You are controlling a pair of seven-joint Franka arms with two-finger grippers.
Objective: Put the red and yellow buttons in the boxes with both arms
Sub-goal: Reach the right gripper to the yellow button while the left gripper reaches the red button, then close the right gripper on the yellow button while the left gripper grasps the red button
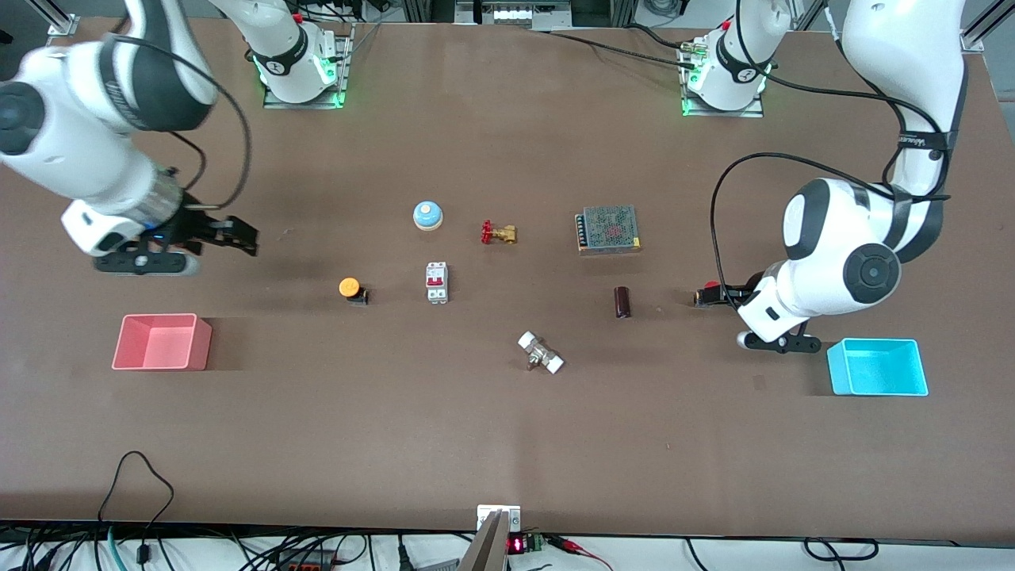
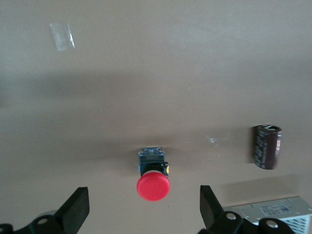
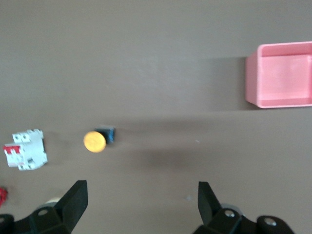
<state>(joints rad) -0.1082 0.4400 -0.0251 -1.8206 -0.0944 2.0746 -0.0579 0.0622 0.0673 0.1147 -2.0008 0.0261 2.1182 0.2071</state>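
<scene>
Left arm reaches down from base, elbow bent, wrist low; left gripper (image 1: 704, 296) above table toward left arm's end, fingers (image 2: 78, 207) spread wide. Right arm extends from base toward right arm's end; right gripper (image 1: 238, 235) raised over table, fingers (image 3: 74, 199) spread wide.

I read the front view as evenly and brightly lit from overhead; the brown table (image 1: 476, 428) shows soft, short shadows beside the pink box (image 1: 162, 342) and cyan box (image 1: 877, 367); the right arm (image 1: 87, 119) near the frame edge looks smeared; both wrist views are dimmer, soft in focus, with broad diffuse shadows.
</scene>
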